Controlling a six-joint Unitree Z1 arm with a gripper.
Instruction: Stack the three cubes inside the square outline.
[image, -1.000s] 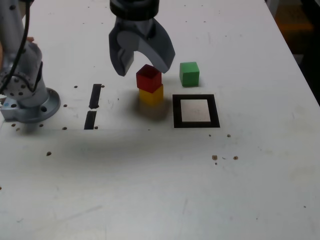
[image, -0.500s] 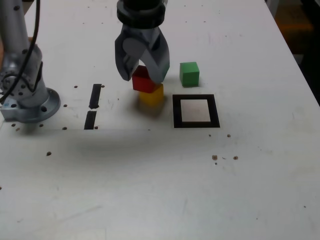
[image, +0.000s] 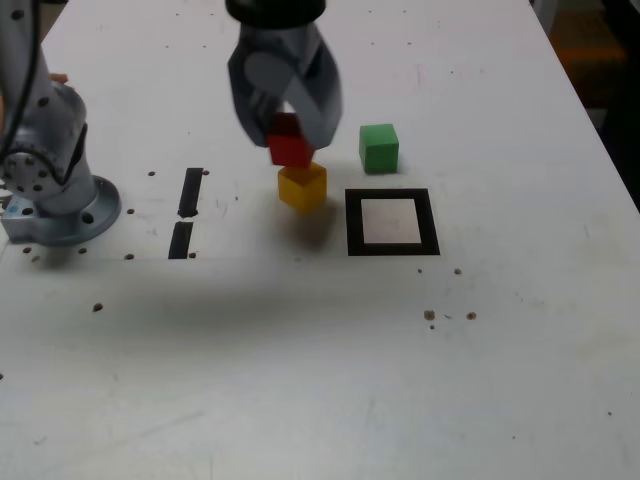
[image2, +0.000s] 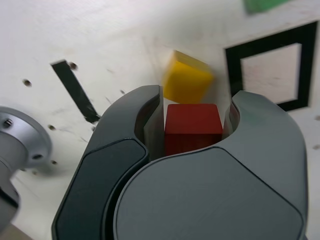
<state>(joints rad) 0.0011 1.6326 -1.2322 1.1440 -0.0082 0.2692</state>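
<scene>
My gripper (image: 289, 146) is shut on the red cube (image: 291, 145), holding it just above the yellow cube (image: 302, 187), which sits on the table slightly turned. In the wrist view the red cube (image2: 193, 127) is squeezed between the two dark fingers of the gripper (image2: 196, 109), with the yellow cube (image2: 186, 80) blurred beyond it. The green cube (image: 378, 147) rests alone on the table, behind the square outline (image: 391, 247). That square outline (image2: 234, 70) has nothing inside it. A sliver of the green cube (image2: 257, 4) shows at the wrist picture's edge.
Two short black strips (image: 188, 210) lie at the exterior view's left of the cubes, and one strip (image2: 75, 90) shows in the wrist view. The arm's grey base (image: 55, 190) stands at the far left. Small dark specks dot the white table (image: 330, 370).
The gripper came down around the red cube, shut on it and lifted it off the yellow cube, which stayed as it was. The green cube has not moved.
</scene>
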